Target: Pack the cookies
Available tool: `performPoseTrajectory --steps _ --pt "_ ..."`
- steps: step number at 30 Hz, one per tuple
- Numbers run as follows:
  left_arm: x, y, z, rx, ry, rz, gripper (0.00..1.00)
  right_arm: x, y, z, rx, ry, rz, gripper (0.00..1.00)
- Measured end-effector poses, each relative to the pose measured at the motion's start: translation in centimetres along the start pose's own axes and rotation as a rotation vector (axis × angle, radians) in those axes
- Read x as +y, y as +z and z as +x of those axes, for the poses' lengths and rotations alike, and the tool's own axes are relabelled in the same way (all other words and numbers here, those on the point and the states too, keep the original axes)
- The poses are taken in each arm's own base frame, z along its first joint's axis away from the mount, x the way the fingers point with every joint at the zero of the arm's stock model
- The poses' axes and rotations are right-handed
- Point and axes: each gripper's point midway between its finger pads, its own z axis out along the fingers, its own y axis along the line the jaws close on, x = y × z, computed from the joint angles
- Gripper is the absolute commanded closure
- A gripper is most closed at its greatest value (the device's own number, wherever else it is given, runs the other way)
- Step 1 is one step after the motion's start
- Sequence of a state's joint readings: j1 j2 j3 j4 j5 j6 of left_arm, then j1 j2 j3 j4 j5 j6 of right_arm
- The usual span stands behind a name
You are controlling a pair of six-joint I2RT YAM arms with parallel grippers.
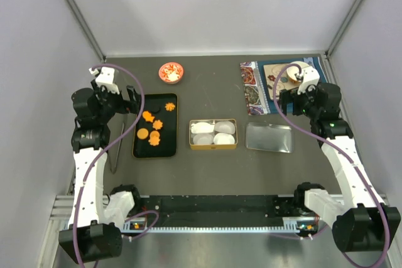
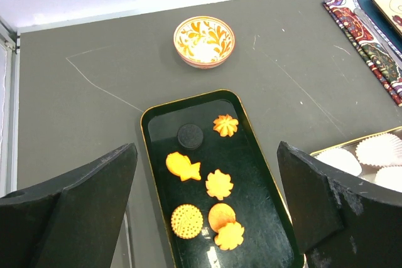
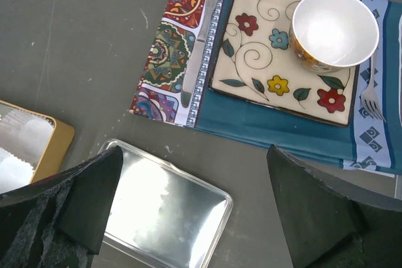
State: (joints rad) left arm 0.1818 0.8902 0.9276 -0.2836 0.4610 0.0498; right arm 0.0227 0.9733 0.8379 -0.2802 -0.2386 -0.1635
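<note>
Six small flat orange cookies [image 2: 219,184] lie inside a long black tray with a thin gold rim [image 2: 163,123] on the dark grey table [image 2: 81,117], to the left of centre. Some are scalloped like flowers, two are round discs, and one near the tray's left side has an uneven outline. A dark round piece [image 2: 190,135] sits among them towards the far end. The left gripper [image 2: 207,149] hangs by the far left corner of this tray with its black fingers [image 2: 94,199] spread wide and nothing between them. Beyond the tray stands a small round bowl with an orange-and-white pattern [image 2: 204,41]. To the tray's right is a shallow gold rectangular tin [image 1: 213,147] holding white pleated paper cups [image 1: 202,128], and just beside that tin lies a flat silver metal lid [image 3: 169,211]. The right gripper [image 3: 195,155] hovers beyond the lid, also splayed and empty. Below it, a blue placemat with a patterned border [image 3: 169,61] carries a square cream plate painted with flowers [image 3: 251,61]. A round bowl with a white inside [image 3: 335,28] rests on the plate's corner, with a knife [image 3: 201,42] on the left and a fork [image 3: 372,98] on the right.
</note>
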Motion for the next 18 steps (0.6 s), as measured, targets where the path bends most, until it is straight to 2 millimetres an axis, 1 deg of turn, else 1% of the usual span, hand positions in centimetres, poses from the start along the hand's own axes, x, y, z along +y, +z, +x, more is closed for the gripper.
performPoseTrajectory --steps 12,18 --pt "-0.11 0.02 0.04 0.0 0.0 0.007 0.01 0.01 0.0 0.0 0.0 0.0 -0.001 0.01" --pt "0.12 -0.03 0.41 0.01 0.011 -0.004 0.01 0.02 0.0 0.0 0.0 0.0 -0.001 0.01"
